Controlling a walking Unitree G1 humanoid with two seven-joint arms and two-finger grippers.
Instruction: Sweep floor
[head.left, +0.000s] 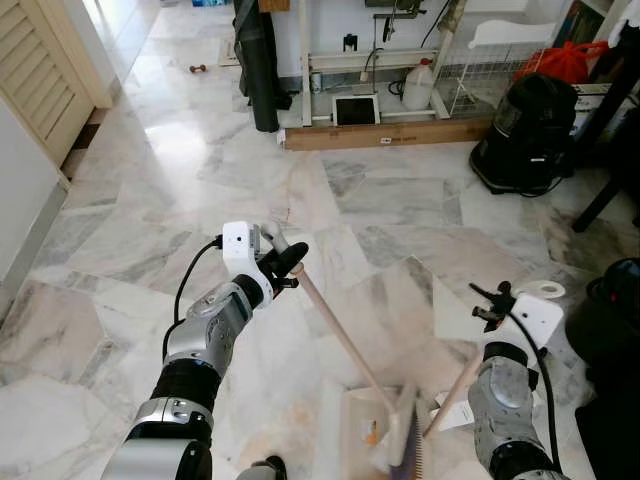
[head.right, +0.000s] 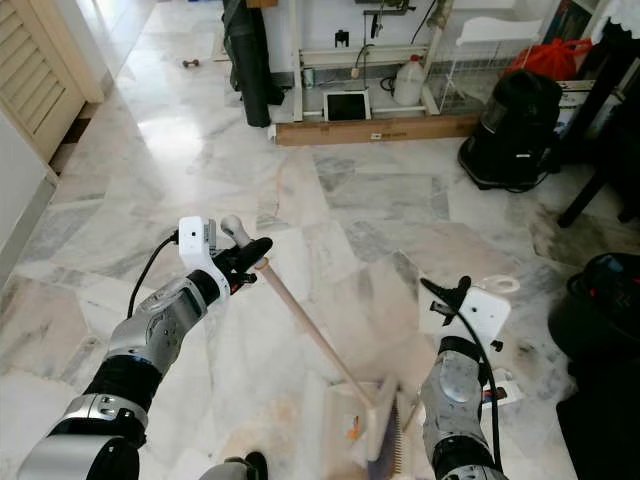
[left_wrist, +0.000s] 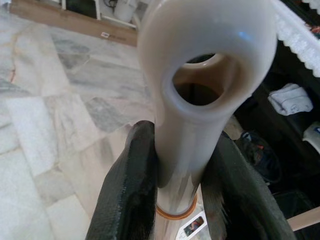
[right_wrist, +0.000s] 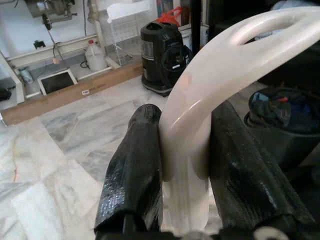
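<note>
Left tool (head.left: 282, 262) squeezing tight around the top of the broom stick (head.left: 335, 325), black fingers (left_wrist: 127, 195) on both sides of it. Broom head (head.left: 408, 440) low over the dustpan (head.left: 365, 430). Right tool (head.right: 447, 292) gripping the white dustpan handle (right_wrist: 200, 110), fingers pressing on each side. Black vacuum (head.left: 525, 130) sitting far back.

A broom (head.left: 340, 335) with a long tan stick leans from upper left down to its brush, resting against a white dustpan (head.left: 365, 430) on the near floor.
</note>
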